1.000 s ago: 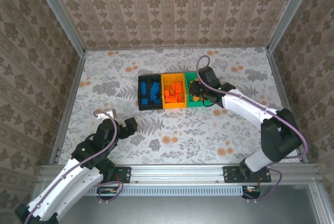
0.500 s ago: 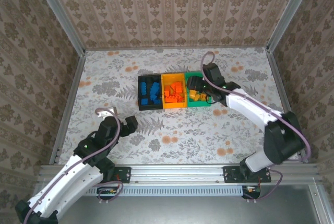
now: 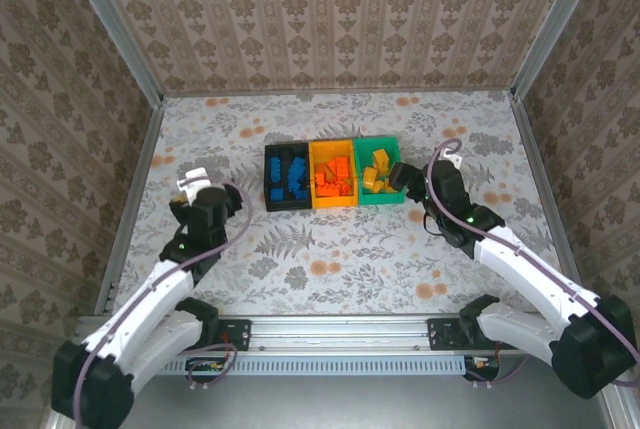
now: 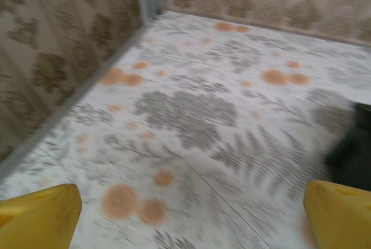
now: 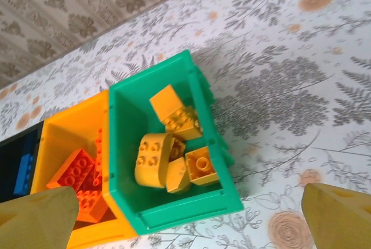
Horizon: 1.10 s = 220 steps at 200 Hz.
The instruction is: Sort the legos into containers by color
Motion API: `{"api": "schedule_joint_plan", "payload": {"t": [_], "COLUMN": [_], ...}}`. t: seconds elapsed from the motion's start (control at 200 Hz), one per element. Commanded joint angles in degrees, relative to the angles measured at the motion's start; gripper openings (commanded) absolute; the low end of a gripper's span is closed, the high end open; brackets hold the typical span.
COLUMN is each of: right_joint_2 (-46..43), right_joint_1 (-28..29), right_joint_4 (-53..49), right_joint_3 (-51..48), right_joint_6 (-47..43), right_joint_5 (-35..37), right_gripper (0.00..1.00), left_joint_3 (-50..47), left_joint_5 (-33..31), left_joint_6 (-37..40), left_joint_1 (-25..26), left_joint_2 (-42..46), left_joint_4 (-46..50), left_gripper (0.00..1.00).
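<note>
Three joined containers stand mid-table: a black bin [image 3: 270,177] with blue legos [image 3: 291,181], an orange bin [image 3: 316,175] with red-orange legos [image 3: 336,182], and a green bin [image 3: 392,171] with yellow-orange legos [image 3: 376,170]. In the right wrist view the green bin [image 5: 124,127] holds several yellow bricks [image 5: 153,159], and red-orange bricks [image 5: 78,176] lie in the orange bin [image 5: 64,139]. My right gripper [image 3: 405,181] [image 5: 185,220] stands open just near-right of the green bin, with nothing in it. Far to the left, my left gripper [image 3: 192,192] [image 4: 188,220] is open over bare table.
A patterned wall and metal rail [image 3: 135,189] run close along the left of my left gripper. In the left wrist view a dark shape, probably the black bin [image 4: 353,156], shows blurred at the right edge. Flowered tabletop [image 3: 340,249] stretches between the arms and the bins.
My right gripper opened over the green bin and drew back to the near right. The left arm swung away to the left, toward the wall.
</note>
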<state>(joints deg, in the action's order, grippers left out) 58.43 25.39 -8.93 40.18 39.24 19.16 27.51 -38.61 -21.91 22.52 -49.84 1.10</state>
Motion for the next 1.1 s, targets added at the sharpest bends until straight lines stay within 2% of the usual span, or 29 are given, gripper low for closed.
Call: {"api": "schedule_joint_plan", "payload": {"t": [0.0, 0.11, 0.155, 0.43, 0.585, 0.72, 0.77, 0.81, 0.845, 0.86, 0.92, 1.025, 1.095], "right_joint_2": [-2.01, -1.53, -1.40, -1.91, -2.44, -3.27, -3.63, -4.02, -4.48, -4.67, -5.54, -6.93, -7.75], "right_joint_1": [-0.07, -0.25, -0.56, -4.04, -5.78, -7.19, -7.86, -8.49, -8.92, -9.02, -9.40, -9.80, -10.66], "right_joint_4": [1.05, -4.01, -4.77, -3.26, -1.35, 1.93, 2.65, 3.24, 4.19, 4.64, 7.38, 16.16, 22.30], "right_joint_3": [-1.17, 0.06, -0.17, -3.08, -4.00, -6.08, -6.83, -7.40, -8.17, -8.50, -10.18, -14.64, -17.68], "right_joint_6": [-0.14, 0.57, 0.35, -0.38, -1.98, -4.51, -4.53, -4.48, -5.08, -5.55, -8.70, -16.74, -20.17], "right_joint_5": [5.98, 11.40, 12.86, 11.89, 10.86, 10.22, 9.60, 8.95, 8.57, 8.45, 8.20, 9.22, 12.32], "right_gripper": [1.00, 1.00, 1.00, 1.00, 1.00, 1.00, 1.00, 1.00, 1.00, 1.00, 1.00, 1.00, 1.00], "left_joint_3": [2.00, 4.27, 7.61, 6.41, 1.40, 0.81, -1.76, -5.46, -8.90, -9.72, -7.79, -5.88, -5.87], "left_joint_5": [-1.85, 4.02, 5.01, 7.81, 15.09, 19.00, 21.99, 27.40, 29.48, 29.33, 28.50, 26.22, 26.02], "left_joint_6": [6.08, 6.82, 5.63, 21.38, 22.68, 23.98, 23.73, 23.19, 24.93, 24.83, 22.33, 22.51, 22.78], "left_joint_1": [-6.79, -13.83, -15.66, -16.67, -17.25, -16.85, -17.70, -19.42, -20.03, -20.14, -20.49, -20.12, -19.98], "left_joint_2": [-7.78, -19.25, -22.13, -32.48, -36.93, -36.83, -36.42, -36.63, -40.03, -40.40, -37.45, -38.30, -38.55], "left_joint_4": [-11.52, -14.63, -9.97, -24.88, -40.18, -40.56, -44.86, -48.78, -61.75, -64.19, -55.57, -53.22, -54.06], "left_gripper": [1.00, 1.00, 1.00, 1.00, 1.00, 1.00, 1.00, 1.00, 1.00, 1.00, 1.00, 1.00, 1.00]}}
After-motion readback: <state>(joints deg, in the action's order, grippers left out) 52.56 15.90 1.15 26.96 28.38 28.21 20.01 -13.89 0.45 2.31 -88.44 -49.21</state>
